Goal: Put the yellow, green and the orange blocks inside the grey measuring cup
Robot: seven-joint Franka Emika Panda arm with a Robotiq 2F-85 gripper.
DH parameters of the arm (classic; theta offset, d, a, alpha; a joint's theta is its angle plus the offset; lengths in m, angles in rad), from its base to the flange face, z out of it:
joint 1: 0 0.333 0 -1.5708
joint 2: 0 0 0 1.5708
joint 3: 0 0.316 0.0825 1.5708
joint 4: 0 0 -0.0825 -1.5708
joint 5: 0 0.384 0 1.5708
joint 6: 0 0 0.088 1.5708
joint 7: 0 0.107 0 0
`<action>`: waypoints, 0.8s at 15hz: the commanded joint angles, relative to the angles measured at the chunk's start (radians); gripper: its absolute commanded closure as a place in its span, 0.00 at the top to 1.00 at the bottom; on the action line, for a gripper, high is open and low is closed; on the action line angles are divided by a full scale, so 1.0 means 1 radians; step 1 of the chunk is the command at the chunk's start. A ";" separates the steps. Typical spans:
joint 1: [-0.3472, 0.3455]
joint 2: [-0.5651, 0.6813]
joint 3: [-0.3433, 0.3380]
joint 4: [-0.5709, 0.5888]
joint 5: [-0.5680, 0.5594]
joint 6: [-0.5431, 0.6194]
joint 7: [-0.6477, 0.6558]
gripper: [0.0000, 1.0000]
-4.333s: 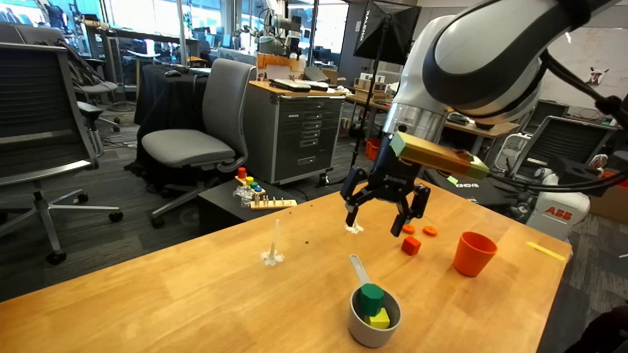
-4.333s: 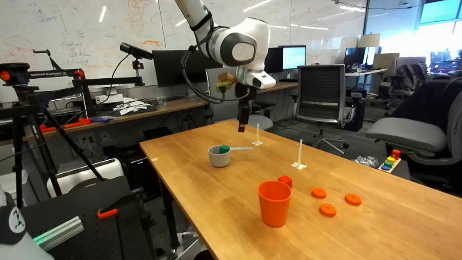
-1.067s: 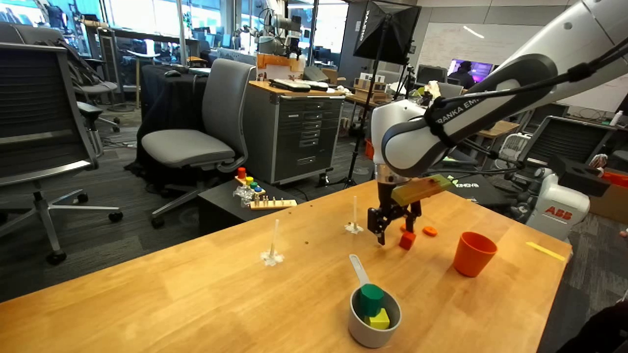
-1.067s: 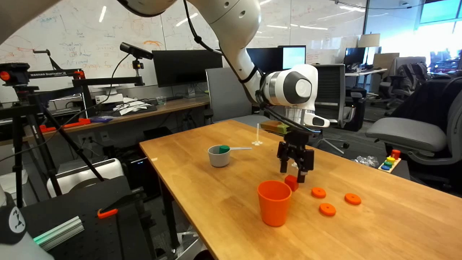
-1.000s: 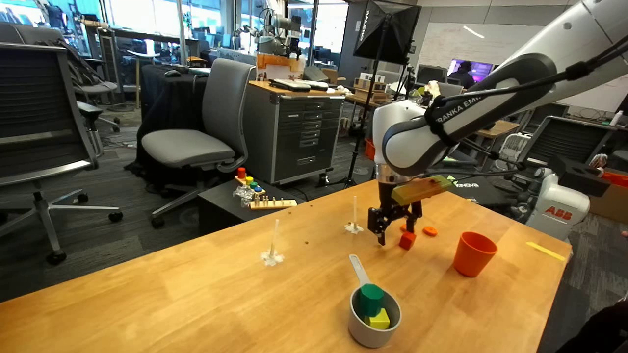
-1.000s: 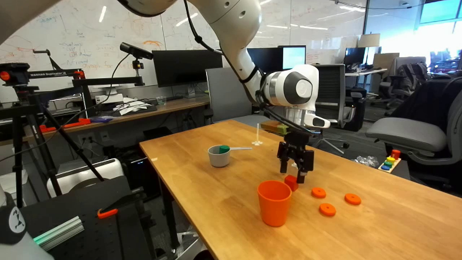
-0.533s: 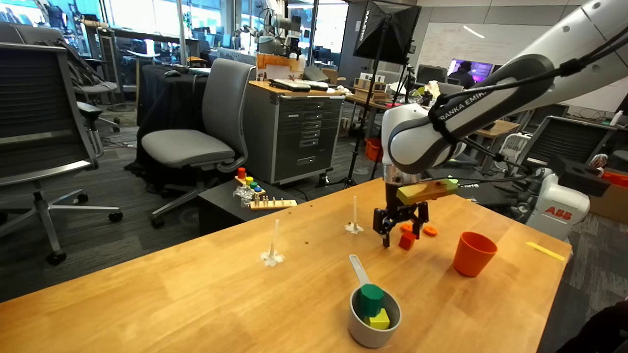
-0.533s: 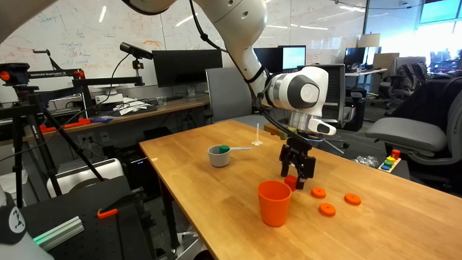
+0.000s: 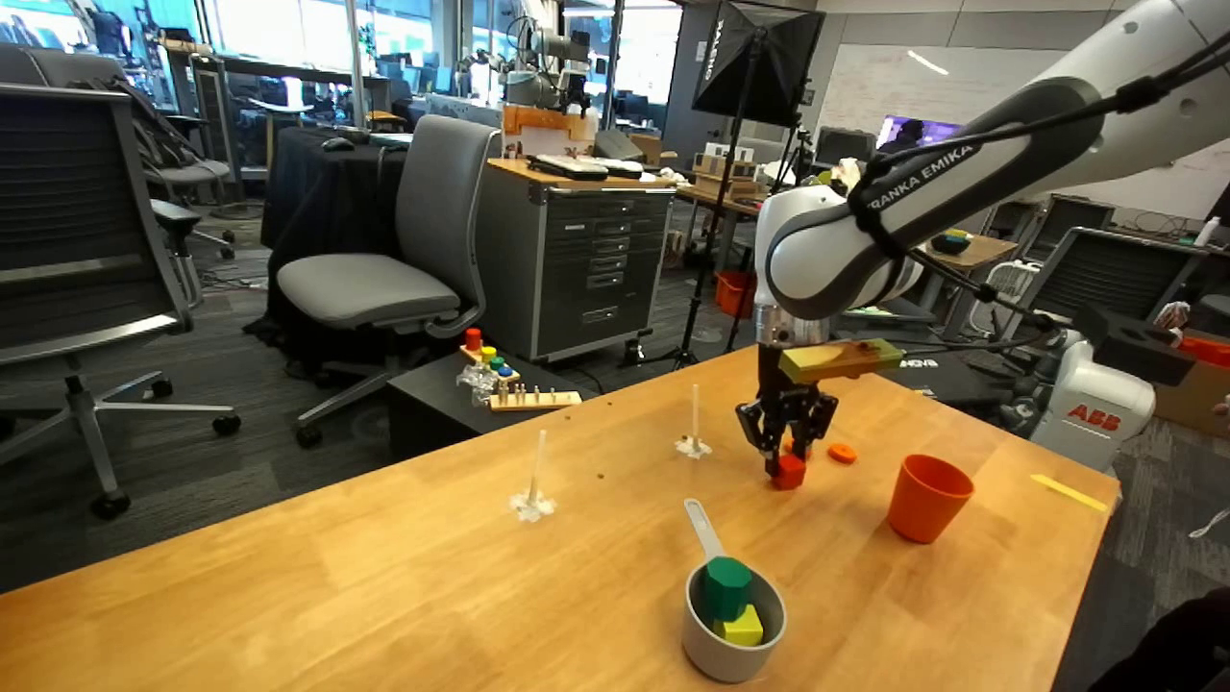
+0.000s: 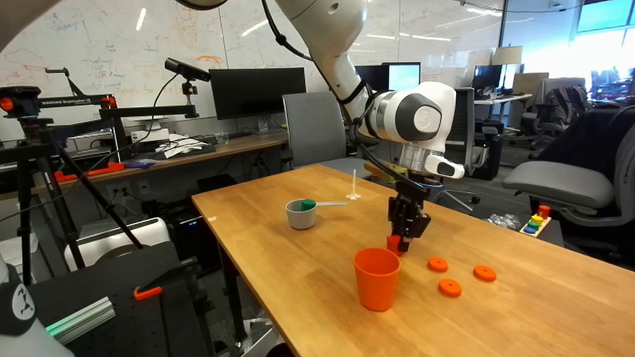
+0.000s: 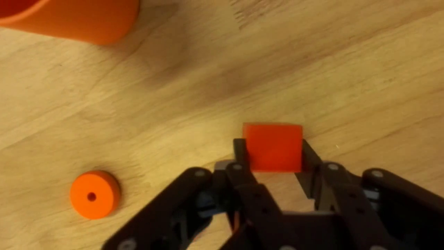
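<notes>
The red-orange block (image 11: 275,146) sits squarely between both finger pads of my gripper (image 11: 273,154), which is shut on it. In both exterior views the orange block (image 9: 791,472) is low at the tabletop; whether it touches the wood I cannot tell. The grey measuring cup (image 9: 719,655) stands upright, its pale handle pointing away from that camera. Inside it lie the green block (image 9: 727,586) and the yellow block (image 9: 740,627). Only the top of the green block (image 10: 308,204) shows over the rim in an exterior view, where the yellow one is hidden.
An orange-red tapered cup (image 10: 377,280) stands close to the held block. Several flat orange discs (image 10: 450,287) lie nearby on the table. Two thin upright pegs, a nearer peg (image 9: 538,471) and a farther peg (image 9: 696,413), rise from taped bases.
My gripper has come down over the orange block and its fingers have gone from wide apart to shut on it. The block has turned and shifted slightly. The measuring cup has not moved.
</notes>
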 commanded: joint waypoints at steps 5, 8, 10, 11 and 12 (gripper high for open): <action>0.011 -0.131 0.126 -0.024 0.137 -0.013 -0.048 0.12; 0.015 -0.139 0.187 0.011 0.191 -0.043 -0.073 0.12; 0.014 -0.125 0.226 0.031 0.247 -0.067 -0.090 0.12; 0.018 -0.115 0.237 0.038 0.270 -0.073 -0.087 0.12; 0.021 -0.105 0.249 0.044 0.295 -0.089 -0.086 0.12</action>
